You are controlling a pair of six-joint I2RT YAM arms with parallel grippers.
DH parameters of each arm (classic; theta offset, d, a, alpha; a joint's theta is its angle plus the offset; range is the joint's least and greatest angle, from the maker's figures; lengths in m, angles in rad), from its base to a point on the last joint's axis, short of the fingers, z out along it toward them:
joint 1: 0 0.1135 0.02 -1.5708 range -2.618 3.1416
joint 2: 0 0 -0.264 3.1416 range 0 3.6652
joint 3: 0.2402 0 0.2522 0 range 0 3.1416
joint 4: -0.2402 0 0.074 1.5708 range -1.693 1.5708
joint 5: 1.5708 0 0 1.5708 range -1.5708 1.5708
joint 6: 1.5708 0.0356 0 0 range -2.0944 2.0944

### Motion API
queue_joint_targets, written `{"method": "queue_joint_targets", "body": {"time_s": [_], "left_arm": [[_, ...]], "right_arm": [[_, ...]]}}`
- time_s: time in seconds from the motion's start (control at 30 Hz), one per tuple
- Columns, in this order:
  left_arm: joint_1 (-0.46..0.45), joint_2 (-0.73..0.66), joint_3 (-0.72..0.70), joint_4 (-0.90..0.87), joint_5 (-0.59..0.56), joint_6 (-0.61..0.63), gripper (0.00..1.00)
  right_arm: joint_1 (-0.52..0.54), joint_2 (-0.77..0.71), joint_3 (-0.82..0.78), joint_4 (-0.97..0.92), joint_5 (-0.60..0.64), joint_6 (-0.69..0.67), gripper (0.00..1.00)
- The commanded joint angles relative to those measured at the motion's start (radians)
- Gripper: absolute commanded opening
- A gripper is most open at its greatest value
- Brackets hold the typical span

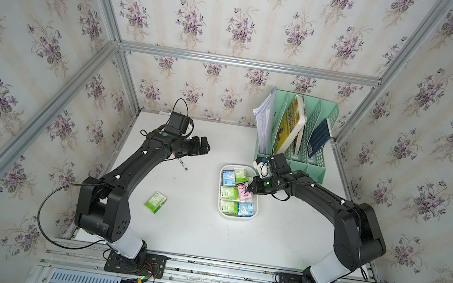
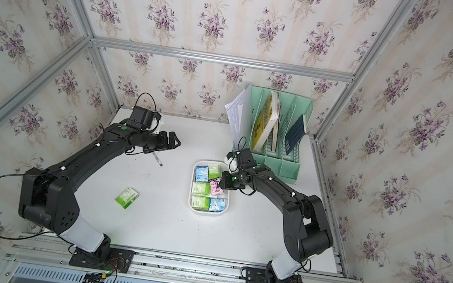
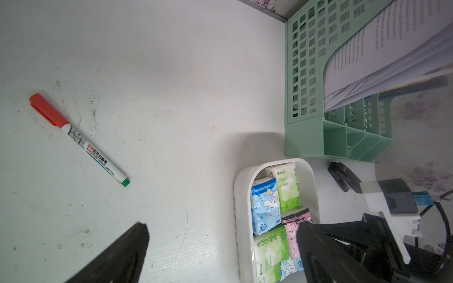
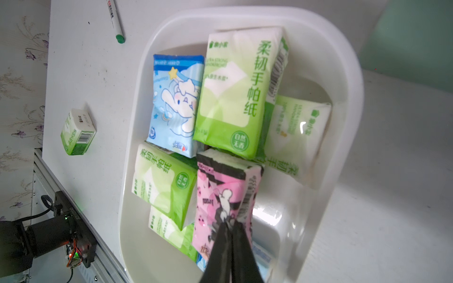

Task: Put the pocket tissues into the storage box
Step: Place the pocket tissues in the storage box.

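**Item: pocket tissues, film-wrapped packets.**

**Location.** About seven lie inside the storage box (image 1: 219, 192), packed in overlapping rows:
- green-and-white packets (image 4: 240, 93)
- light blue packets (image 4: 175, 105)
- one pink packet (image 4: 220, 196), tilted across its neighbours near the middle of the box

One loose green packet (image 1: 155, 202) remains on the counter (image 1: 192, 235). It sits well apart from the box, on the left arm's side.

**Right tool** (image 4: 229, 221). It is over the box with its fingers pressed together. The tips are on the pink packet's face, and they appear to pinch a crease of its wrapper.

**Left tool** (image 3: 223, 225). Its fingers are spread wide and hold nothing. It hangs above the counter, near the far end of the box.

**Handling (judged).**
- The packets look light, soft and compressible.
- The glossy film is likely slippery and wrinkles under the tips.
- A hold on the film alone looks insecure, because the packet can swing or slip out.
- A better hold is across the short sides at mid-length, squeezing the paper body.
- The loose packet has open counter all round it, so either side can be approached.

**Not part of the lot.**
- A red-capped marker pen (image 3: 78, 137) lies on the counter, on the same side of the box as the loose packet.
- A mint-green file organiser (image 1: 293, 159) stands just beside the box's far end.
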Motion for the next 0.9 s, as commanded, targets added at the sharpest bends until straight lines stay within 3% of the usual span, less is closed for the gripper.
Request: {"method": "queue_joint_targets", "body": {"time_s": [0.0, 0.43, 0.87], "left_arm": [[-0.011, 0.0, -0.006, 0.033, -0.041, -0.034, 0.99], [-0.089, 0.064, 0.048, 0.051, -0.093, -0.063, 0.99], [-0.091, 0.064, 0.061, 0.052, -0.102, -0.051, 0.99]], "right_arm": [[0.0, 0.019, 0.017, -0.011, -0.036, -0.023, 0.0], [0.0, -0.032, -0.075, 0.137, -0.085, 0.177, 0.05], [0.0, 0.012, -0.073, 0.171, -0.089, 0.217, 0.1]]}}
